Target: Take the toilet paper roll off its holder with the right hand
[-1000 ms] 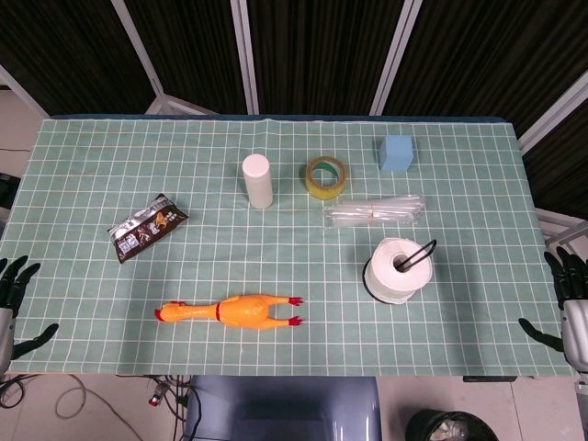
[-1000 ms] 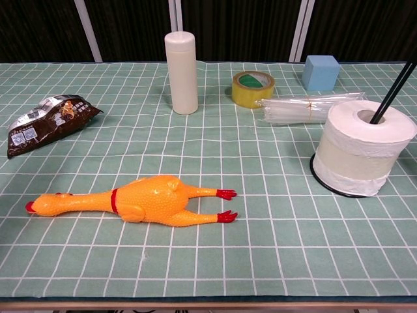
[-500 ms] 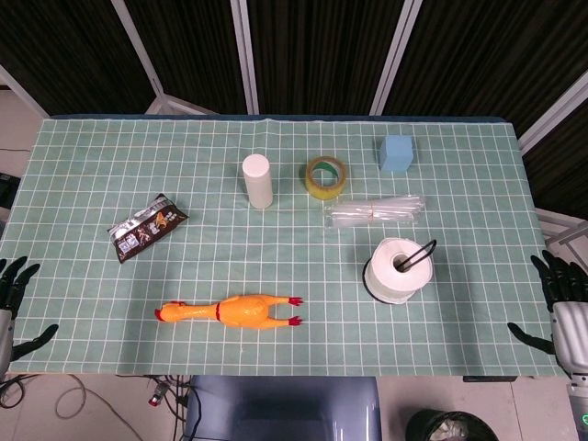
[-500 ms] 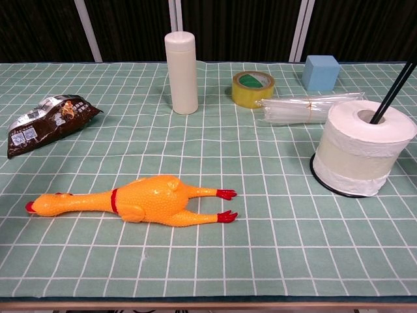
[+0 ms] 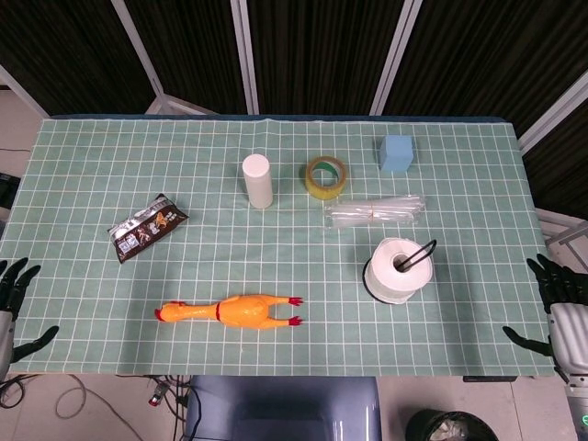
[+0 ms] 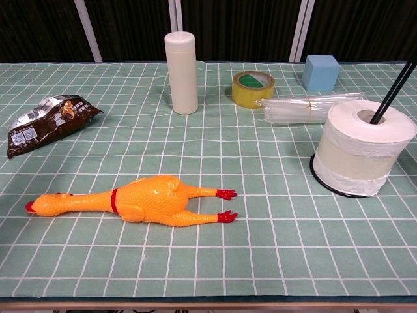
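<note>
A white toilet paper roll [image 5: 397, 270] [image 6: 362, 147] stands upright on a black wire holder [image 5: 419, 253] [image 6: 393, 91], whose rod sticks up through the core. It is on the right part of the green gridded table [image 5: 276, 230]. My right hand [image 5: 557, 310] hangs off the table's right front corner with fingers spread, holding nothing, well to the right of the roll. At the left front corner my left hand [image 5: 13, 308] is also spread and empty. Neither hand shows in the chest view.
A yellow rubber chicken [image 5: 230, 311] [image 6: 137, 201] lies near the front. Behind are a snack packet [image 5: 145, 226], a cream cylinder bottle [image 5: 257, 181], a tape ring [image 5: 326, 176], a blue block [image 5: 397, 152] and a clear plastic bundle [image 5: 375, 211] just behind the roll.
My right hand has crept leftward, closer to the table's right edge. The roll, holder and left hand have not moved.
</note>
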Robot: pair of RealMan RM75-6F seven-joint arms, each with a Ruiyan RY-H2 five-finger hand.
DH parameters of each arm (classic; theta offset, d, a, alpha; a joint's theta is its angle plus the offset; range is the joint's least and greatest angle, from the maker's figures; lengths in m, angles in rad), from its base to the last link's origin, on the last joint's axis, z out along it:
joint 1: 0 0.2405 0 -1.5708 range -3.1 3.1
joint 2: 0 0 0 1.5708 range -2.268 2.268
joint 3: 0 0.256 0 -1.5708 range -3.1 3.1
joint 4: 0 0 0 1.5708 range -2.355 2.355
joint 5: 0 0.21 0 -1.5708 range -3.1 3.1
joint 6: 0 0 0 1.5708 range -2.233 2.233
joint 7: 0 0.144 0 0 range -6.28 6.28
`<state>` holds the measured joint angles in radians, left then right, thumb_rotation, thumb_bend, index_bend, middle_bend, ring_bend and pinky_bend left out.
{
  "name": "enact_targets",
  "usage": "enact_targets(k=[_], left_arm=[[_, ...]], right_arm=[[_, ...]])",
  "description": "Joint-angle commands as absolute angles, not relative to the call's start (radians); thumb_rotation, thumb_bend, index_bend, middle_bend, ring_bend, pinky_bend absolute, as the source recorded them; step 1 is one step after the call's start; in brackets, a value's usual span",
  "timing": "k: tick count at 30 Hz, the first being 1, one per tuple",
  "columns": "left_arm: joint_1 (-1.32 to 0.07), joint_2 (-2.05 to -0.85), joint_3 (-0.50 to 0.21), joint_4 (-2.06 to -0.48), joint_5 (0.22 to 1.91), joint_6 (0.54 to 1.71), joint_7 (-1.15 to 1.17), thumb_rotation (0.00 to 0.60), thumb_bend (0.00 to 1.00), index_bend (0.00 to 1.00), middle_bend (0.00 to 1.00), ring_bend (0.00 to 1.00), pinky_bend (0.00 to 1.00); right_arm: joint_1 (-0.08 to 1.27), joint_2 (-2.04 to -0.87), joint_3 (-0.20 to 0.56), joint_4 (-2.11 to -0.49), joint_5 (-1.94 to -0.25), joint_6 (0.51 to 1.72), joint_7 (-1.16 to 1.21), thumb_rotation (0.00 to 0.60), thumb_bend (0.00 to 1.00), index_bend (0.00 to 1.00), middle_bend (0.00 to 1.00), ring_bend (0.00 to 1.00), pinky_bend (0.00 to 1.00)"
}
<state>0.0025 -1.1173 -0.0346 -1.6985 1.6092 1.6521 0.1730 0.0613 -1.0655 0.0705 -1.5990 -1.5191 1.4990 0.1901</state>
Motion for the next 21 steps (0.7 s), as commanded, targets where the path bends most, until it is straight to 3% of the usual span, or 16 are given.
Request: enact_targets(k=[1,13,21], left_arm=[[0.002,-1.117,-0.033,-1.700,1.611,1.652,0.171,0.600,0.04,0.14,0.05,0.00,0.00],[0.003,-1.117,-0.037,-1.701,1.604,1.650,0.172,0.600,0.04,0.14,0.05,0.00,0.00],[0.002,-1.120,-0.038,-1.701,1.601,1.649,0.177,0.600,0.04,0.14,0.05,0.00,0.00]], right_arm=[[0.083,-1.048,0.039,-1.658,-1.518,1.408,0.341,0.600,0.03,0.00,0.00,0.00,0.00],[0.246,-1.050,0.042,-1.729,-1.481,1.085,0.858,0.600,0.02,0.00,0.00,0.00,0.00],[0.290,-1.211,0.119,-1.692,-1.283,1.056,0.729,0.600,0.02,0.00,0.00,0.00,0.00]])
